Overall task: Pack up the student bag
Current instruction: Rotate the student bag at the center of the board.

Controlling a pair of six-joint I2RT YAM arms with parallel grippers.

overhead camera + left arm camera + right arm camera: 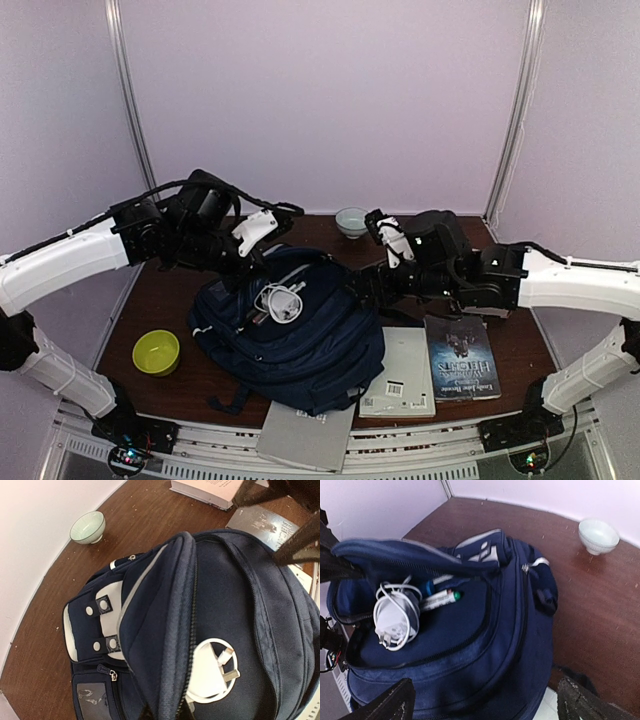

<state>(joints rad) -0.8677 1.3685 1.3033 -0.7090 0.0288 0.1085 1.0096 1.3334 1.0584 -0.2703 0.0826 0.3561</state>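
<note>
The navy student bag (300,345) lies mid-table with its front pocket open. My left gripper (258,268) is shut on the pocket's upper flap (165,630) and holds it lifted; its fingers barely show at the bottom of the left wrist view. Inside the pocket lie a white charger with coiled cable (395,617), a white marker with a green cap (440,599) and a blue pen (427,586). My right gripper (485,705) hovers over the bag's right side, jaws wide open and nothing between them.
A pale bowl (351,222) stands at the back behind the bag and a yellow-green bowl (156,351) at the left. A white book (403,372) and a dark book (462,358) lie right of the bag, with a grey notebook (305,436) at the near edge.
</note>
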